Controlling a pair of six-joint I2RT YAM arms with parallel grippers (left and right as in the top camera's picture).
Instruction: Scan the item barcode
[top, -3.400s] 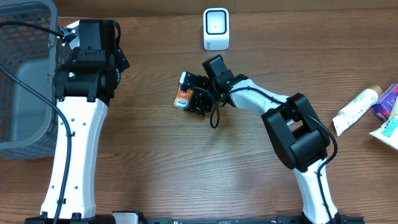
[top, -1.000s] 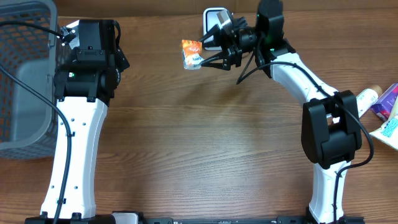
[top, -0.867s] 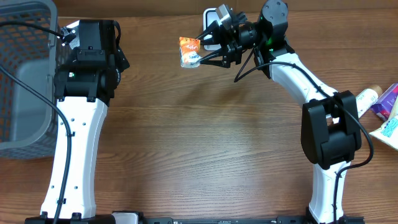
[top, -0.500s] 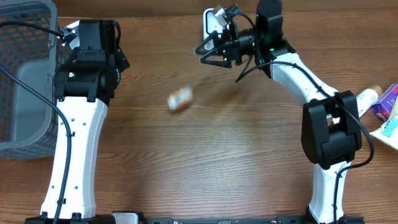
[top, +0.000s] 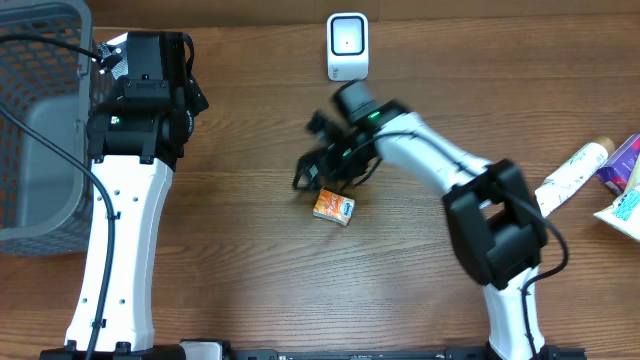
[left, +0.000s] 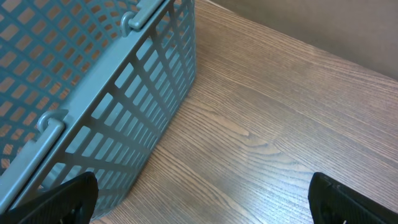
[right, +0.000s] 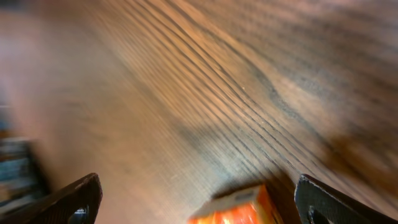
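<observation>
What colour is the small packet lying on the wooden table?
Mostly orange with a paler patch; the small flat packet shows best in the overhead view.

A lattice basket (left: 93, 93) stands on the wood table (left: 280, 118), the left gripper's (left: 202, 199) fingertips (left: 68, 199) spread wide, one beside its wall, the other well right.
</observation>
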